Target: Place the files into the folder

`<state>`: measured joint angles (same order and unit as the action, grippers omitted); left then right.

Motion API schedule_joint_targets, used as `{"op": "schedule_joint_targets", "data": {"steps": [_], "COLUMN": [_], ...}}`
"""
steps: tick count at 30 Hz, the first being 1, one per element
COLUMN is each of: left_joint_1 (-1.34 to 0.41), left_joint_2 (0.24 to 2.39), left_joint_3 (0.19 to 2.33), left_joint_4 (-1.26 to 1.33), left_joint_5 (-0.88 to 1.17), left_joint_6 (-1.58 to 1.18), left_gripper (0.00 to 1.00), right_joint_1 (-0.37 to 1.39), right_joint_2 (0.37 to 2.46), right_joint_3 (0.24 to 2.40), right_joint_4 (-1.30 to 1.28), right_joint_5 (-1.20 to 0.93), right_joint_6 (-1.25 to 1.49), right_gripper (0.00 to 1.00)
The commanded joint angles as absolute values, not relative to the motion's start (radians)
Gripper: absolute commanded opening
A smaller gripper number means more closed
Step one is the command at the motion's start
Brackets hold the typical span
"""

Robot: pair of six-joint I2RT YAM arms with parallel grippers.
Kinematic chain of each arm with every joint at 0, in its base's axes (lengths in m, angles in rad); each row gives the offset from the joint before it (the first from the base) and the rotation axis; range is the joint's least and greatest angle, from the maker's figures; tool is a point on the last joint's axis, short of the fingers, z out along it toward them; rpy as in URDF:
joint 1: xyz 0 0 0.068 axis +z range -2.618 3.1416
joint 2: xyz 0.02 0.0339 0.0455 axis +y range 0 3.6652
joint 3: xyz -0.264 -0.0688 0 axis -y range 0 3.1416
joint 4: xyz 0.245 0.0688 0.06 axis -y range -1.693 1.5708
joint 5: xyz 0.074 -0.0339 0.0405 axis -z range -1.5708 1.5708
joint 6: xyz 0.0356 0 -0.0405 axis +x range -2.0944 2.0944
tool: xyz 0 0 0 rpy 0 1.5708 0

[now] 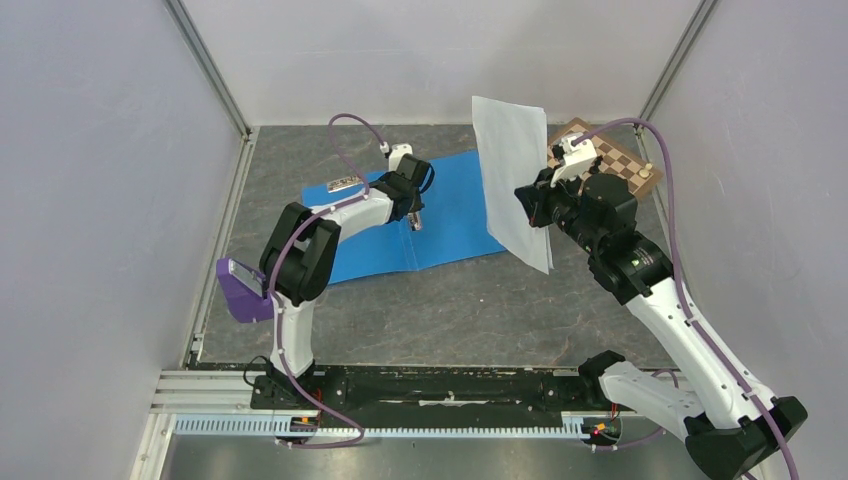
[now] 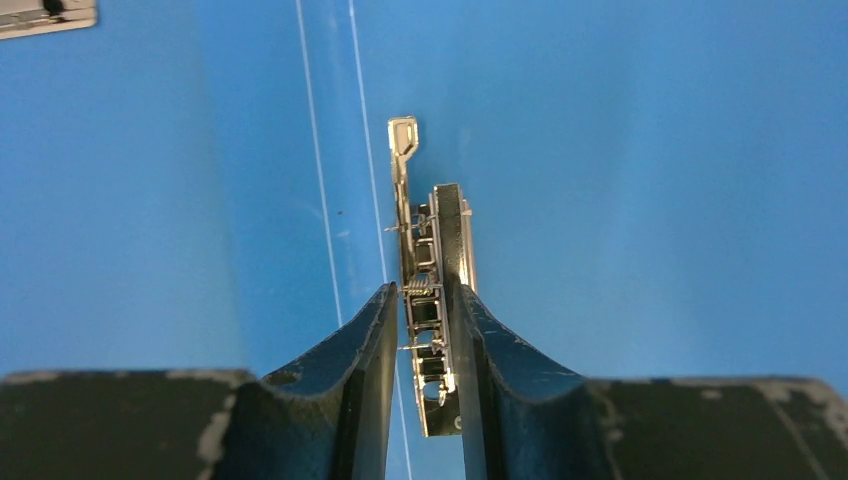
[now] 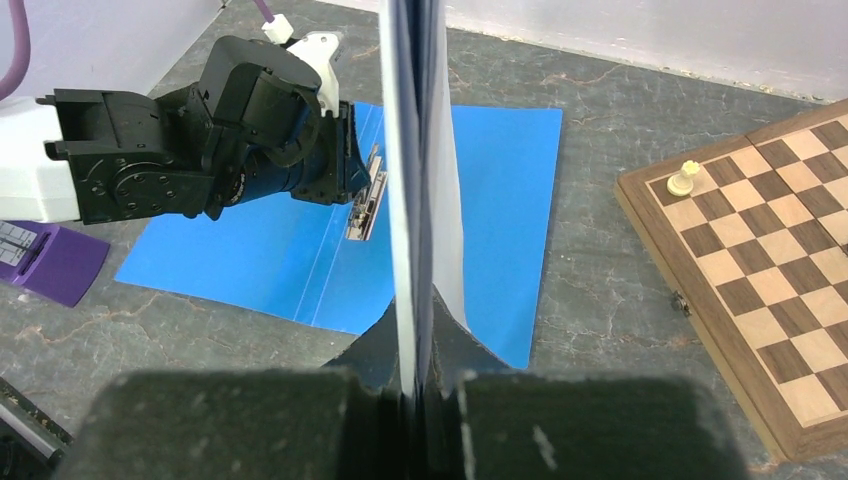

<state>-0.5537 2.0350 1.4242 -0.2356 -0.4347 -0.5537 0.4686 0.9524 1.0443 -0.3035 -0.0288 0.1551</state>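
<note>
The blue folder (image 1: 455, 215) lies open and flat on the table at centre back; it also shows in the right wrist view (image 3: 500, 200). My left gripper (image 1: 414, 218) points down at its spine and is part open over the metal clip (image 2: 432, 300), whose lever (image 2: 402, 140) stands up. The left gripper (image 2: 425, 305) fills the bottom of its own view. My right gripper (image 1: 532, 205) is shut on the files (image 1: 512, 175), a white stack held upright on edge above the folder's right half. In the right wrist view the files (image 3: 415, 150) rise edge-on from the gripper (image 3: 418, 335).
A wooden chessboard (image 1: 622, 160) lies at the back right, with one white rook (image 3: 683, 178) on it. A purple object (image 1: 243, 290) sits at the left by the left arm. A small silver label piece (image 1: 345, 184) lies on the folder's left part. Walls close in on three sides.
</note>
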Motion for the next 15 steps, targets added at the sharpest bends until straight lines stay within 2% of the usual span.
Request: {"op": "schedule_joint_targets", "data": {"steps": [1,15], "left_joint_1": [-0.543,-0.543], "left_joint_2": [2.052,2.068], "left_joint_3": [1.425,1.431], "left_joint_4": [-0.14,-0.145], "left_joint_5": [-0.371,-0.377], "left_joint_6": [-0.556,-0.518], "left_gripper": [0.33,0.33], "right_joint_1": [0.474,0.475], "right_joint_2": [0.942,0.949], "right_joint_3": [1.092,1.077], "right_joint_4": [-0.279,-0.264], "right_joint_5": [-0.043,-0.059], "right_joint_6": [0.142,0.147], "right_gripper": [0.0,0.0]}}
